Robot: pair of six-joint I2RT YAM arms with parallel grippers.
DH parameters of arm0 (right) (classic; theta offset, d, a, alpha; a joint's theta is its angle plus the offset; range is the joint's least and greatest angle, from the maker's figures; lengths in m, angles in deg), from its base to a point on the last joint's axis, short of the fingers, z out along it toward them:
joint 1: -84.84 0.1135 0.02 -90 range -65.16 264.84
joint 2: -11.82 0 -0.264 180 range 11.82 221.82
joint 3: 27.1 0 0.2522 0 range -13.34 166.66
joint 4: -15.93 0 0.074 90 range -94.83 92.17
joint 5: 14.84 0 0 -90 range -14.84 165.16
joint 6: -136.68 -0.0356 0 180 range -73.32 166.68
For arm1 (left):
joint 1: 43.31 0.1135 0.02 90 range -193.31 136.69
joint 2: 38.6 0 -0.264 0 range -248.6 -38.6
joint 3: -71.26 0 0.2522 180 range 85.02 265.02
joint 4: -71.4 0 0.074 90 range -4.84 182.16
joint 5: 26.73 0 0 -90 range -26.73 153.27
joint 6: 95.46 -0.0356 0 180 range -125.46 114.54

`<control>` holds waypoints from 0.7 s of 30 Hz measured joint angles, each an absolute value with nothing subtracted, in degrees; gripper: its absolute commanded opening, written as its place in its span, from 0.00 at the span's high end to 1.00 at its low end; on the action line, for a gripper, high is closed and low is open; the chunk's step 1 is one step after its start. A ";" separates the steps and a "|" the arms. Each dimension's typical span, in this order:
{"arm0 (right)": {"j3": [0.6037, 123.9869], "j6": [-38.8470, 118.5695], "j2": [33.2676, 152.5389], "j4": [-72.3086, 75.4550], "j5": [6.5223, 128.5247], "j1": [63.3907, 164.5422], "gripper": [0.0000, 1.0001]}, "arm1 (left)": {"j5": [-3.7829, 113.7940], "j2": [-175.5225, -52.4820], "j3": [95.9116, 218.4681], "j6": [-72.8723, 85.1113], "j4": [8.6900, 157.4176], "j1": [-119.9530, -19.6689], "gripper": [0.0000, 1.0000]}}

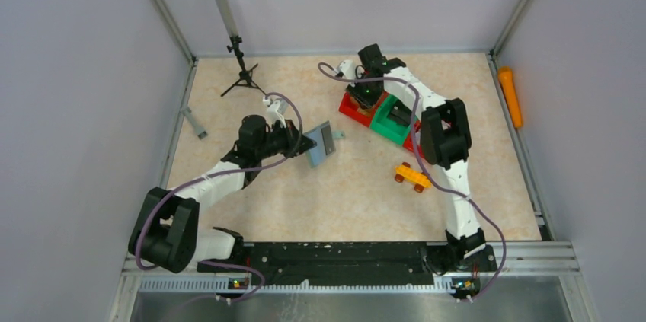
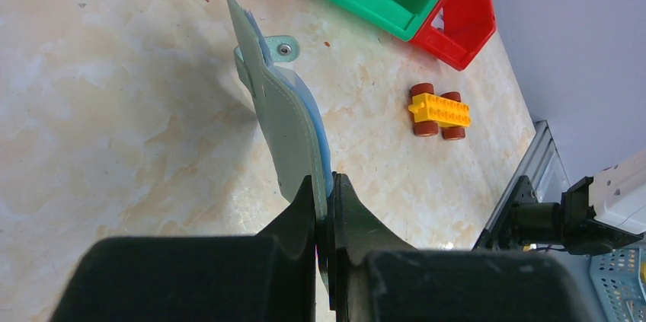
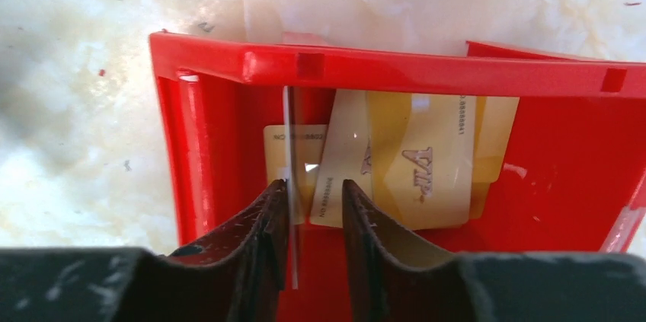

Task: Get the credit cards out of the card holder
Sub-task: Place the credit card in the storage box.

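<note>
My left gripper (image 1: 305, 143) is shut on one edge of the grey-green card holder (image 1: 323, 141) and holds it tilted above the table. In the left wrist view the card holder (image 2: 286, 120) stands edge-on between my fingers (image 2: 326, 200), its tab (image 2: 283, 49) at the far end, and a blue edge (image 2: 321, 138) shows along its right side. My right gripper (image 1: 366, 94) hangs over a red bin (image 3: 381, 67), jaws apart (image 3: 315, 185). A thin card (image 3: 290, 132) stands edge-on against the left finger. Several tan credit cards (image 3: 426, 162) lie in the bin.
A green bin (image 1: 392, 120) and another red bin sit beside the red bin (image 1: 352, 107). A yellow toy car (image 1: 411, 176) lies right of centre. A small tripod (image 1: 240, 71) stands at the back left, a grey piece (image 1: 194, 122) at the left edge, an orange object (image 1: 510, 95) at the right wall.
</note>
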State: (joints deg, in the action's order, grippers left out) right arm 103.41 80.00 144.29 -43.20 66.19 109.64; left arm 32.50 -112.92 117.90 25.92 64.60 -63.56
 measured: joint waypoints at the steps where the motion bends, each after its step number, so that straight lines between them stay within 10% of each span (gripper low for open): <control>1: 103.41 79.91 144.42 -42.93 66.54 109.57 0.65 | 32.42 -112.92 117.90 25.92 64.60 -63.56 1.00; 14: 103.26 76.61 144.66 -33.25 73.62 108.35 0.59 | 31.10 -113.01 117.90 26.13 64.19 -63.56 1.00; 21: 92.77 71.10 135.70 -29.47 70.61 108.37 0.23 | 30.91 -112.99 117.90 26.18 64.10 -63.56 1.00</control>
